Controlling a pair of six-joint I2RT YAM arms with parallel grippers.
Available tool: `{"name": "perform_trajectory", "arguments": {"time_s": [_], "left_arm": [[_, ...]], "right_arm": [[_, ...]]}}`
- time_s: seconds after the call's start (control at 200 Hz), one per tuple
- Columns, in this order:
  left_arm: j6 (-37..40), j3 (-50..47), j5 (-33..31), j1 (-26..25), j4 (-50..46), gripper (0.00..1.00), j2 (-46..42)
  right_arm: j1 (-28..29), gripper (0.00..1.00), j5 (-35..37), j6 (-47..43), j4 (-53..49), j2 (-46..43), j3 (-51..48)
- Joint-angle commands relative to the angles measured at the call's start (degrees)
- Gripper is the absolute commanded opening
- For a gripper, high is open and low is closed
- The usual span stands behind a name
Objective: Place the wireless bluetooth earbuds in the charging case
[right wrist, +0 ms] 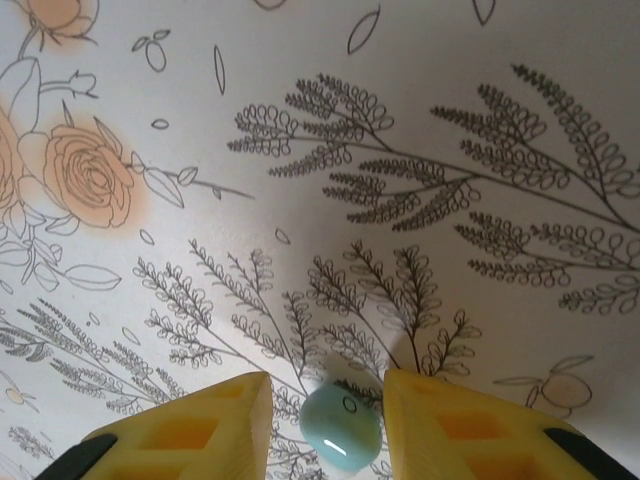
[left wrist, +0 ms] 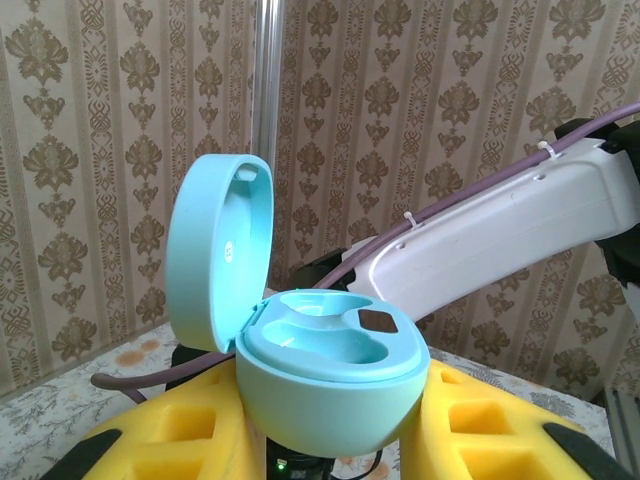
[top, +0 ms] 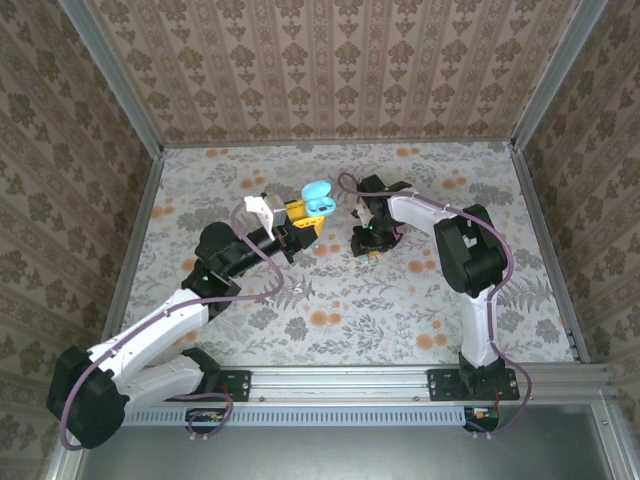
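Left pincer (top: 303,220) is clamped on the open charging case (left wrist: 330,380), one yellow finger (left wrist: 170,430) pressed to each flank of the teal shell. The case sits upright and its lid stands hinged up at 10 o'clock in the left wrist view. I see two moulded wells in the case's top.

That arm runs from its base toward 1 o'clock, bends at the elbow, and points the wrist at about 2 o'clock, holding the case raised.

Right pincer (right wrist: 325,395) points straight down at the table (top: 400,320), at 3 o'clock of the left one. Its arm rises toward 12 o'clock, folds back toward 10 o'clock, then drops at the wrist. A light blue earbud (right wrist: 340,440) lies on the cloth between its two yellow fingers, close against the right-hand one with a sliver of gap on the other side. I cannot tell whether it is pinched or merely straddled.

The table wears a pale cloth printed with orange roses and grey ferns. Patterned wallpaper (top: 330,70) closes three sides, with metal posts (top: 112,75) at the corners and a rail (top: 350,380) along the near edge.

Open cloth stretches at 6 o'clock of both pincers down to the rail, and at 3 o'clock of the right arm out to the side frame.
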Motion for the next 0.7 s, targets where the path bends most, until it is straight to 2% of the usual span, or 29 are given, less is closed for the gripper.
{"name": "perform_trajectory", "arguments": {"time_s": [0.0, 0.32, 0.695], "left_arm": [[0.01, 1.97, 0.12, -0.2, 0.87, 0.32, 0.21], [0.1, 1.92, -0.11, -0.16, 0.64, 0.32, 0.03], [-0.28, 2.26, 0.3, -0.29, 0.47, 0.32, 0.57]], "right_arm": [[0.16, 0.36, 0.57, 0.01, -3.21, 1.62, 1.72], [-0.01, 0.35, -2.12, -2.73, -6.27, 0.71, 1.06], [-0.09, 0.28, -1.74, -0.69, -2.66, 0.18, -0.71]]}}
